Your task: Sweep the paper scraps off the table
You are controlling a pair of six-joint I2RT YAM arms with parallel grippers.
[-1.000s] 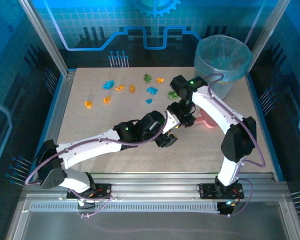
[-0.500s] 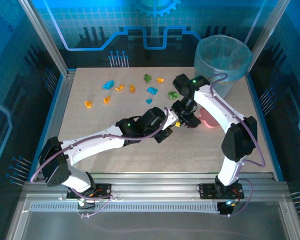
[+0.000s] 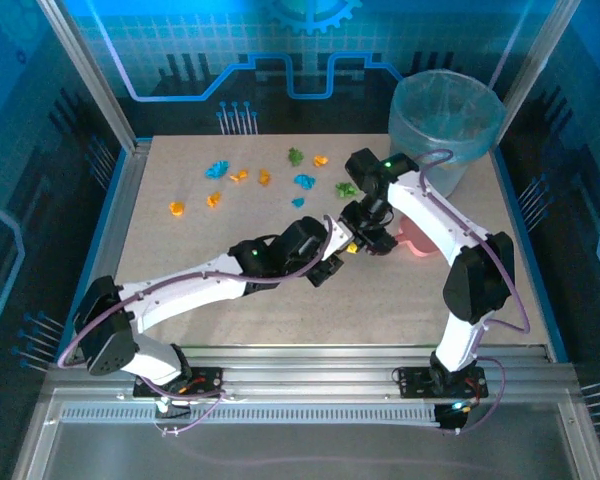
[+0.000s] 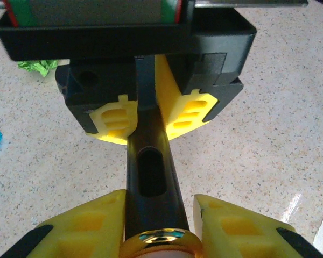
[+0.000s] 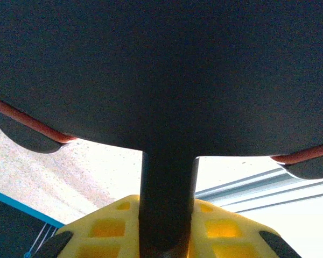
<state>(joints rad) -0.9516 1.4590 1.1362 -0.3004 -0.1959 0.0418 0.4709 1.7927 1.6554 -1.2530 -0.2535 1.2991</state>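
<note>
Several paper scraps, orange (image 3: 239, 176), blue (image 3: 303, 181) and green (image 3: 346, 187), lie scattered across the far half of the table (image 3: 180, 280). A black brush handle (image 4: 149, 172) with a gold ring spans the two grippers at mid-table. My left gripper (image 3: 336, 258) (image 4: 159, 207) is shut on it near the ring. My right gripper (image 3: 364, 238) (image 4: 151, 115) (image 5: 167, 207) clasps the handle's far end with its yellow fingers (image 4: 189, 112) against it. A green scrap (image 4: 36, 66) lies behind the right gripper. The brush head shows large and dark in my right wrist view.
A pink dustpan (image 3: 418, 242) rests on the table under my right arm, partly covered. A translucent blue bin (image 3: 446, 118) stands at the far right corner. A metal frame (image 3: 120, 215) edges the board.
My left arm has shifted slightly and its fingers have closed on the brush handle. The right arm has barely shifted.
</note>
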